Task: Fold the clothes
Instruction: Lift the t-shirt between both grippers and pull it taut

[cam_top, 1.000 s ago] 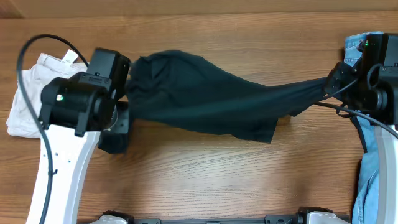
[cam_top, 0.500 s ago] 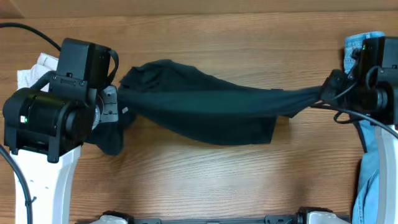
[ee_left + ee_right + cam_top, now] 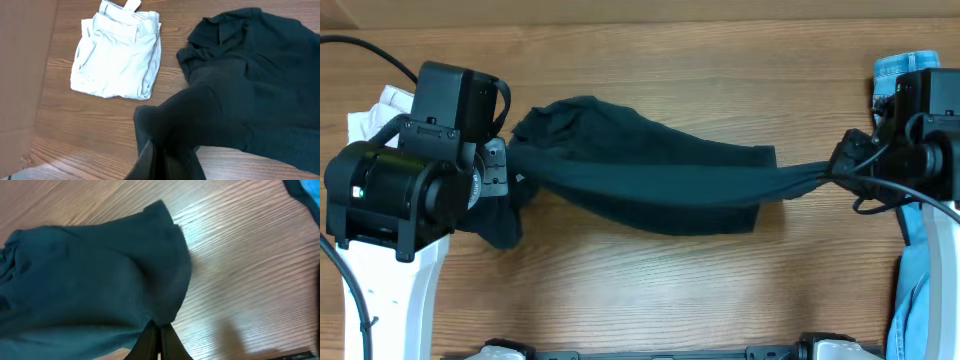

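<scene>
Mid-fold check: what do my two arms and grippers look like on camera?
The left arm shows black boxy and cylindrical housings on a white link, a green light, a looping black cable. The right arm: black housings, green light, thin black cables. Both the left gripper and right gripper have slim dark fingers.

The T-shirt [image 3: 640,185] is very dark navy-black, soft and rumpled. It stretches as one long band from the left jaws to the right jaws, and both pairs are clamped on its cloth. At the left jaws it is broad and bunched, with a flap hanging just below them. Toward the right jaws it narrows to a taut, twisted strand. Its middle sags over the counter [image 3: 650,290].
</scene>
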Tool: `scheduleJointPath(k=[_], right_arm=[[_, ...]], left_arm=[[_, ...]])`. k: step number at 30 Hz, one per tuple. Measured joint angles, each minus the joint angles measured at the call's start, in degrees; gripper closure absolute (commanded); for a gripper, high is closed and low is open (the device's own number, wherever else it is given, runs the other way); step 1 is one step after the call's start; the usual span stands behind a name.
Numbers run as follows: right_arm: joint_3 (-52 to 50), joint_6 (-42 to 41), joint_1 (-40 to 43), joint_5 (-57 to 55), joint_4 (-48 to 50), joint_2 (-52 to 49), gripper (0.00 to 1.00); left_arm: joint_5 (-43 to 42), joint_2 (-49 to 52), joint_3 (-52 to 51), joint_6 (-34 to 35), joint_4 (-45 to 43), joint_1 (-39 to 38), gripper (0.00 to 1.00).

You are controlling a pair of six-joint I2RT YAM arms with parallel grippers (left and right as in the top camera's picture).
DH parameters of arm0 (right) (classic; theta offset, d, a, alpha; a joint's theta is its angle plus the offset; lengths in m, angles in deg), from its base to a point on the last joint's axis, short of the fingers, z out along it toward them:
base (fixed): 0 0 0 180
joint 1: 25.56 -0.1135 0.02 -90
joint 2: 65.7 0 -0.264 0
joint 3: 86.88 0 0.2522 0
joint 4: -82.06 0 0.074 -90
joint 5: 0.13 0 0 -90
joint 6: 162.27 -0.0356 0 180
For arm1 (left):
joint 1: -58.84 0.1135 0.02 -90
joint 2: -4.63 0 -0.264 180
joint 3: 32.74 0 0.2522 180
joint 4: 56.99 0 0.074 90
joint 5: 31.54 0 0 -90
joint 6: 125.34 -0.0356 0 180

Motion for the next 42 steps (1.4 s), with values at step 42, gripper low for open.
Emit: scheduleJointPath(k=[42], right_arm=[[-20.09,7.48,0.00,14.84,24.59,-5.75,0.95]], left_arm=[[-1.81,7.26,0.04,-1.29,-0.46,0.00,0.96]])
